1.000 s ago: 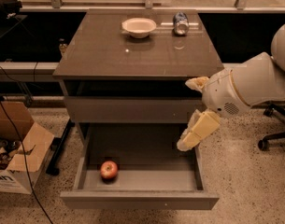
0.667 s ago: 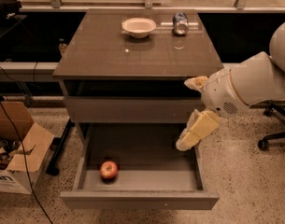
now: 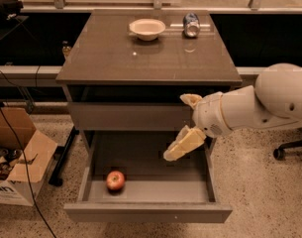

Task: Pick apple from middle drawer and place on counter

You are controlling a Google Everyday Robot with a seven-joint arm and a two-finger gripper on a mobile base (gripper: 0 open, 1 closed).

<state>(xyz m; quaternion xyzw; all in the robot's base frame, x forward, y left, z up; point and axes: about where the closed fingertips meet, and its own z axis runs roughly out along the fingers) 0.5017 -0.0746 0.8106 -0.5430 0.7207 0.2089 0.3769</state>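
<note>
Gripper (image 3: 186, 123): fingers apart, holding nothing, above the drawer's right side
Apple (image 3: 115, 180): near-left on the drawer floor, well apart from Gripper
Middle drawer (image 3: 155, 191): pulled out
Counter (image 3: 150, 56): bowl (image 3: 147, 29) and can (image 3: 191, 24) at far edge

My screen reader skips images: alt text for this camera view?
A red apple lies front-left in the open middle drawer; the open gripper hangs over the drawer's right side. A white bowl and a can sit on the counter.

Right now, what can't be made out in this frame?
- Camera view: the gripper, over the right side of the middle drawer, hides the floor behind it.
- Camera view: the label of the can on the counter is too small to read.
- Camera view: the cardboard box is cut off by the left edge.
</note>
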